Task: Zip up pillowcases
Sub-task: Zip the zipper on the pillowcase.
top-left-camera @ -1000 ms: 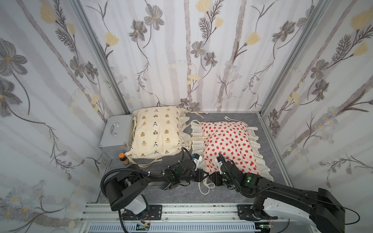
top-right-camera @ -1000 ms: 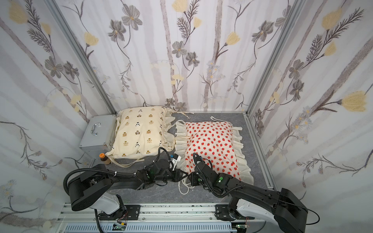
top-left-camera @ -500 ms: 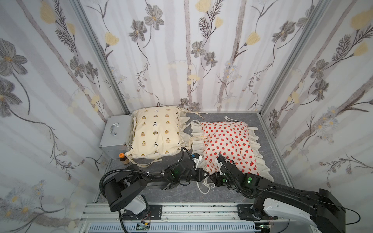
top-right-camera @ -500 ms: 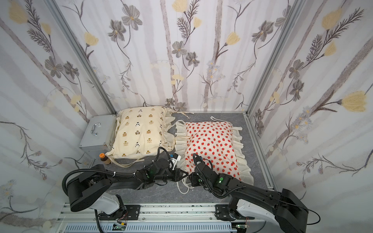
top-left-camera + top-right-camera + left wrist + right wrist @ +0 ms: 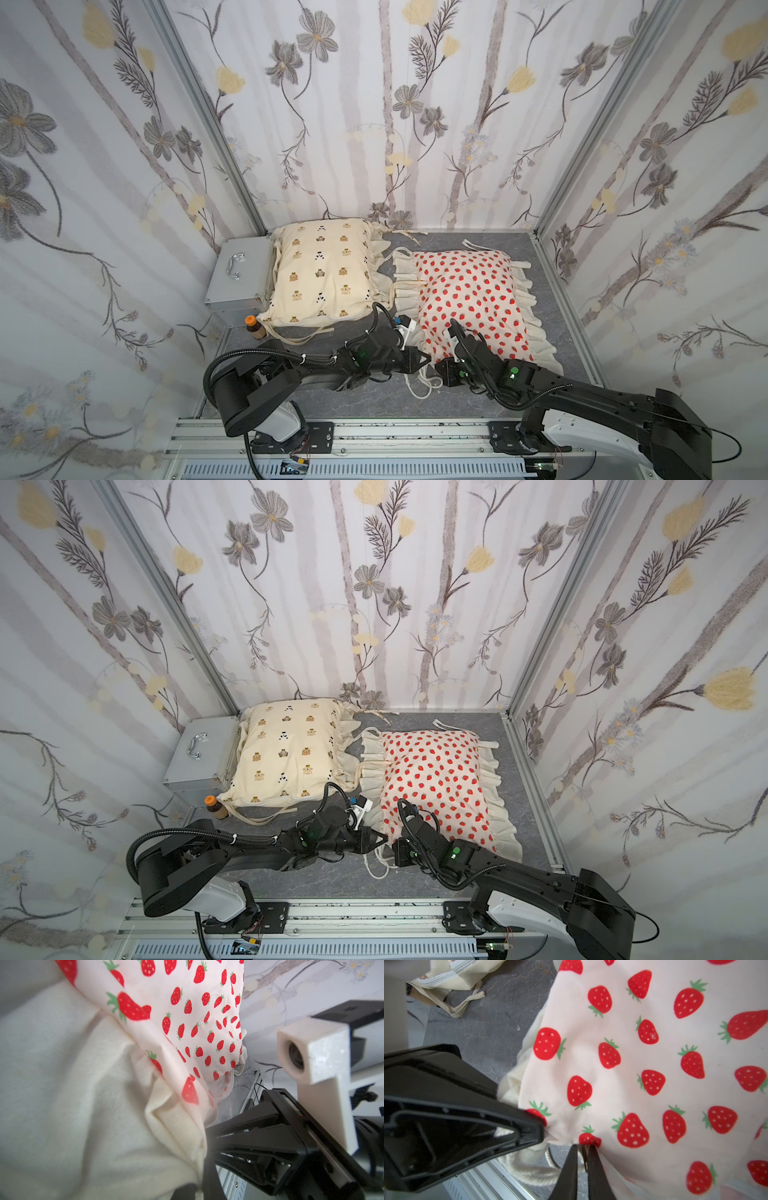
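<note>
My left jaws are clenched on the lower left corner of the strawberry case (image 5: 469,286), which lies right of centre in the lower half of both top views, on the grey bench (image 5: 365,401). My right jaws, just beside them, are pinched nearly together on that same lower edge of the cloth. The bear case (image 5: 320,270) lies just left of it, apart from both jaws.
</note>
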Tool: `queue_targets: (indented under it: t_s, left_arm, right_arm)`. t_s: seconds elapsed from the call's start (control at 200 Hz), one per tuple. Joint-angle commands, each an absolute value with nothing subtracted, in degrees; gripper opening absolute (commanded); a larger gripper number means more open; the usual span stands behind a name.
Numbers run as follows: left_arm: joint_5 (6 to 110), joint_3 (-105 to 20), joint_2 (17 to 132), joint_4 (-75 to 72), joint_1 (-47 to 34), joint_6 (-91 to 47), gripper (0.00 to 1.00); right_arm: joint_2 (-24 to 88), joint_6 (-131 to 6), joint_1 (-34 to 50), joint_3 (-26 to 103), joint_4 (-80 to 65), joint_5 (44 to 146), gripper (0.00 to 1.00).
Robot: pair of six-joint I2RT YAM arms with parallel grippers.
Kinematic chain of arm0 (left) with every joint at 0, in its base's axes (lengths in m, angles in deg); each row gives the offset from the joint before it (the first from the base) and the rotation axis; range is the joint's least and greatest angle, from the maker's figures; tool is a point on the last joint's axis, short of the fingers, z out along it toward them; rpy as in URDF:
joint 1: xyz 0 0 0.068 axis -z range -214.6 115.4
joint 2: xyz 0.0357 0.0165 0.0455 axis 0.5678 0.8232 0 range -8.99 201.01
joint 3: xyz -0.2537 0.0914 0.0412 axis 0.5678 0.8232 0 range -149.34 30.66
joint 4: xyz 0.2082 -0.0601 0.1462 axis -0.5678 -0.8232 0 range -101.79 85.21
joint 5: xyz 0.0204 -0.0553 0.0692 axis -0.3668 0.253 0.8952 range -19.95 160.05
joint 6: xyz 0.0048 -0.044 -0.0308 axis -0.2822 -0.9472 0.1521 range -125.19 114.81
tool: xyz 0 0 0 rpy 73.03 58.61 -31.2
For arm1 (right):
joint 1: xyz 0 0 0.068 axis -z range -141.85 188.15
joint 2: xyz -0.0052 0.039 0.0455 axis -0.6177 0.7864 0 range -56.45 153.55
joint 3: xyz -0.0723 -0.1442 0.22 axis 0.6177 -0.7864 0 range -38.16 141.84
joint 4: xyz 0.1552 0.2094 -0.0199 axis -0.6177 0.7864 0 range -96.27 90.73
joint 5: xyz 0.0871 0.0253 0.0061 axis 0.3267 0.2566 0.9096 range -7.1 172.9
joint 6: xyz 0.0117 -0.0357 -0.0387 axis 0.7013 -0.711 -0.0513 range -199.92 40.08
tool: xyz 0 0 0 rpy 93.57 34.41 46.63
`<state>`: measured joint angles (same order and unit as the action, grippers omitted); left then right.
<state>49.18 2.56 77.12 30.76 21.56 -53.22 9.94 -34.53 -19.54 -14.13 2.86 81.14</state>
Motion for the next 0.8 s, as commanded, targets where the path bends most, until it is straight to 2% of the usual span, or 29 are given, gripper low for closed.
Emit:
queue_targets:
  t_s: [0.0,0.43,0.62,0.794]
  left_arm:
    - [48.8,2.4,76.9,32.5,21.5,-53.8,0.00]
    - [49.6,2.6,77.1,31.7,21.4,-53.5,0.00]
    - [56.9,0.1,76.3,20.0,21.2,-50.9,0.00]
    - [60.6,0.3,75.1,18.7,20.9,-50.3,0.00]
  right_arm:
    - [10.5,-34.0,-19.6,-14.4,1.4,80.8,0.11]
    - [12.1,-34.3,-19.5,-13.4,1.5,80.6,0.03]
    - [11.6,-33.4,-18.7,-13.1,3.7,82.2,0.01]
    - [13.2,-33.2,-17.9,-11.4,6.9,83.6,0.00]
